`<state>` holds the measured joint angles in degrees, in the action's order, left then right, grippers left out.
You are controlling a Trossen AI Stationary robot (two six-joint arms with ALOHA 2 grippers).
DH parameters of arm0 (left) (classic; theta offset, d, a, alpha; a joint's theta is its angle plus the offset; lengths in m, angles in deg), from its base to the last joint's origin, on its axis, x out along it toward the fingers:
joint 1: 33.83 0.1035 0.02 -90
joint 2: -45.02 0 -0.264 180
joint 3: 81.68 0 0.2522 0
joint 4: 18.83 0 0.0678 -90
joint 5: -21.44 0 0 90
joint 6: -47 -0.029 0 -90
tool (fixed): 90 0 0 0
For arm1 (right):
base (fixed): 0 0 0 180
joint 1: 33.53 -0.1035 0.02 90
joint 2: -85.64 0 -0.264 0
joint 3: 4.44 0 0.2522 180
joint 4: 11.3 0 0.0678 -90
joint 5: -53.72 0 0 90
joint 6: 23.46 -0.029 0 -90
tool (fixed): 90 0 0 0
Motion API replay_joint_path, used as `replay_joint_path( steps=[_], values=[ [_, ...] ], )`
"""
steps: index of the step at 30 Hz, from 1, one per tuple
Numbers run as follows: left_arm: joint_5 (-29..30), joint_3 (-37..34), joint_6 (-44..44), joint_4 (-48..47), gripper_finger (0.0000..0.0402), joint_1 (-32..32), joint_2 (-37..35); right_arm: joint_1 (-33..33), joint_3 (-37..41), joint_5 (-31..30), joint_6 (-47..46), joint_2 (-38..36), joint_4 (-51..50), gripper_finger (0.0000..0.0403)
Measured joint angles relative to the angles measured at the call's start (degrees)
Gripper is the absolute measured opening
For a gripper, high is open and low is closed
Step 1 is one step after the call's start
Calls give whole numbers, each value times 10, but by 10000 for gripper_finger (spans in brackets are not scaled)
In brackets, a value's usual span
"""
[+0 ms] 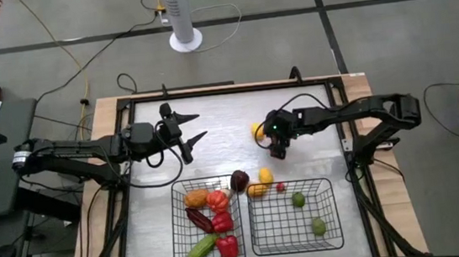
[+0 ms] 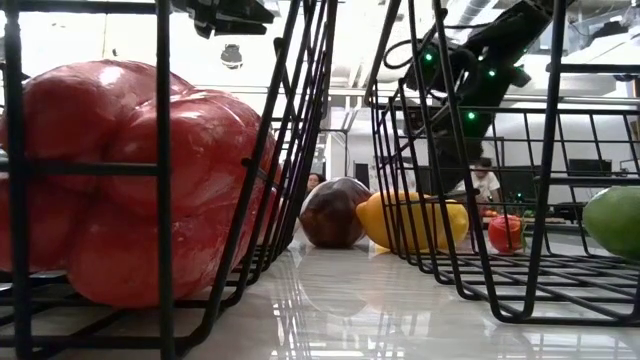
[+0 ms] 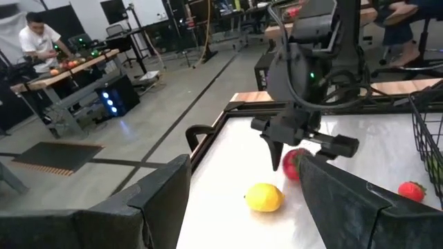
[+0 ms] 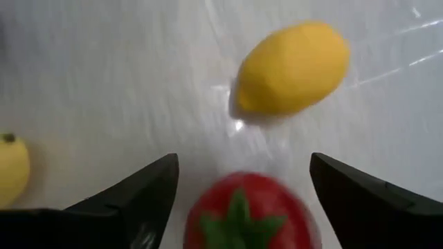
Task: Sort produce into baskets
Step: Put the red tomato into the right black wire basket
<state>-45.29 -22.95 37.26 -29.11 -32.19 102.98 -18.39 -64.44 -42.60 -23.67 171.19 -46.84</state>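
A red tomato (image 4: 249, 211) with a green stalk lies on the table between the spread fingers of my right gripper (image 4: 243, 166), which points down at it and is open; the fingers stand either side of it, apart from it. A yellow lemon (image 4: 294, 67) lies just beyond it. In the high view this gripper (image 1: 278, 147) hides the tomato; the lemon (image 1: 257, 129) shows beside it. My left gripper (image 1: 192, 126) hovers open and empty over the table's left middle. Two black wire baskets stand at the near edge: the left basket (image 1: 177, 235) and the right basket (image 1: 336, 219).
The left basket holds red peppers (image 1: 227, 247), a cucumber (image 1: 201, 249), an orange piece (image 1: 196, 198) and a dark purple piece (image 1: 198, 218); the right basket holds two limes (image 1: 299, 198). A purple piece (image 1: 239, 180), yellow pieces (image 1: 265, 175) and a small red piece (image 1: 281, 186) lie behind the baskets.
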Motion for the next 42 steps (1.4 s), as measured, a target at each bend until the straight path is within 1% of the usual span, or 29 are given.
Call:
replay_joint_path(
  steps=[4, 8, 11, 14, 16, 20, 23, 28, 31, 36, 42],
  values=[
    [0, 0, 0, -1, 254, -1, 0, -2, 16, -3, -5, 3, 10, 374],
    [0, 0, 0, -2, 254, -1, 0, -6, 16, -23, -11, -5, 9, 377],
    [0, 0, 0, -7, 254, -1, 0, -18, 2, -28, -15, -20, -8, 377],
    [2, 0, 0, -17, 254, -1, 0, -33, -3, -31, -31, -46, -51, 377],
    [5, 0, 0, -16, 254, -1, 0, -41, -3, -48, -43, -67, -78, 377],
    [5, 0, 5, -17, 254, -1, 0, -53, 17, -77, -59, -117, -76, 377],
    [5, 0, 10, -17, 254, -1, 0, -61, 43, -88, -69, -149, -49, 377],
    [5, 0, 10, -17, 254, -2, 0, -72, 104, -76, -79, -173, 29, 377],
    [5, 0, 8, -17, 254, -2, 0, -79, 140, -75, -80, -173, 55, 377],
    [3, 0, 4, -16, 254, -2, 0, -72, 192, -75, -79, -166, 150, 377],
    [-4, 0, 4, -15, 254, -2, 0, -56, 203, -74, -65, -136, 199, 376]
  ],
)
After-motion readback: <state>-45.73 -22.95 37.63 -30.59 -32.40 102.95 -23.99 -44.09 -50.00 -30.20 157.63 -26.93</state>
